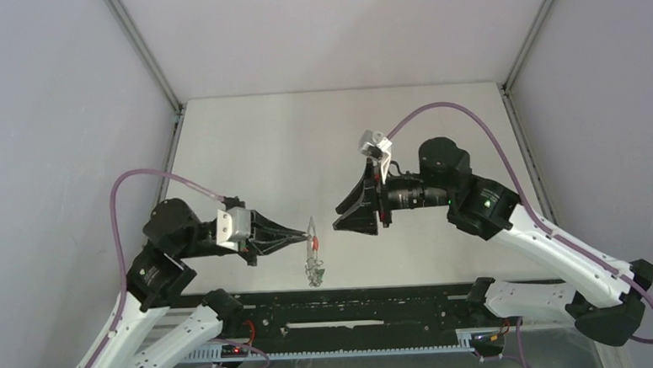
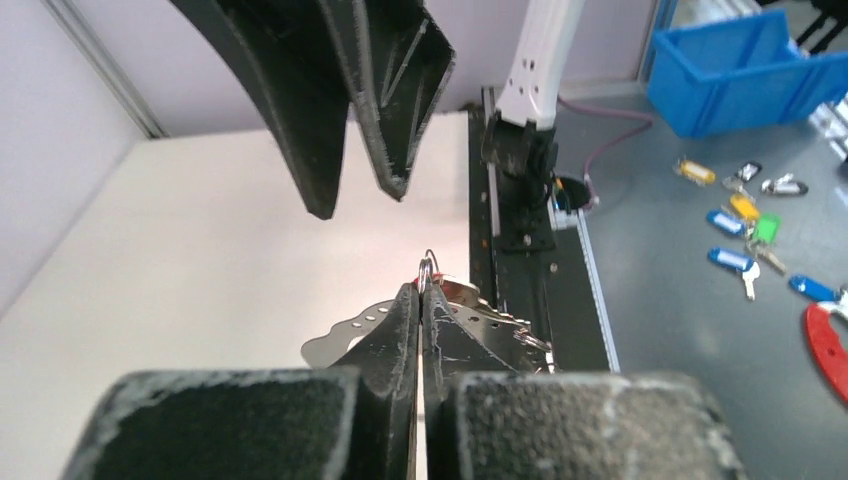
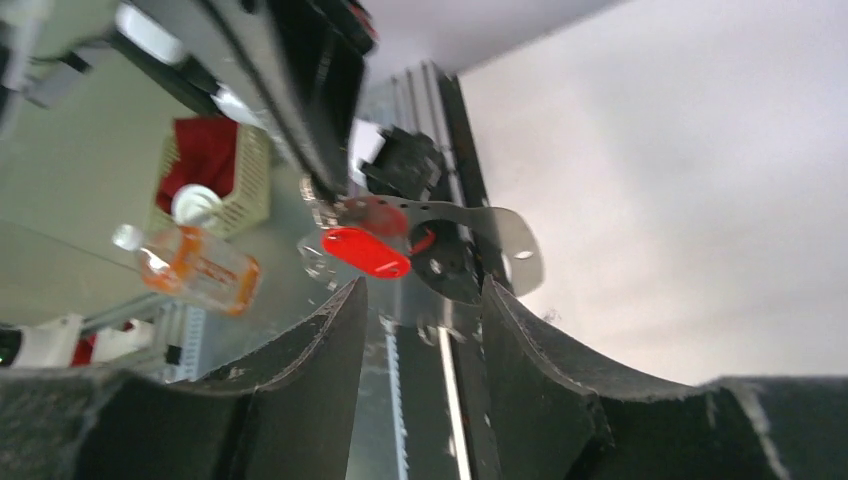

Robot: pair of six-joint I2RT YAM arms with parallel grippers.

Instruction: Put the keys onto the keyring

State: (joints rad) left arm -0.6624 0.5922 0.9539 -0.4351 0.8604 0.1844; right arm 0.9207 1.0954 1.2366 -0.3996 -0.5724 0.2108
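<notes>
The keyring [image 1: 312,229] hangs pinched in your left gripper [image 1: 305,233], toward 6 o'clock of the table, likely to present its red part [image 1: 317,246] to the right gripper [image 1: 337,218], which stands spread at its 3 o'clock.

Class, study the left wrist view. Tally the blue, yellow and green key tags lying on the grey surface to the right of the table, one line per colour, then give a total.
Blue tags: 3
Yellow tags: 2
Green tags: 1
Total: 6
</notes>
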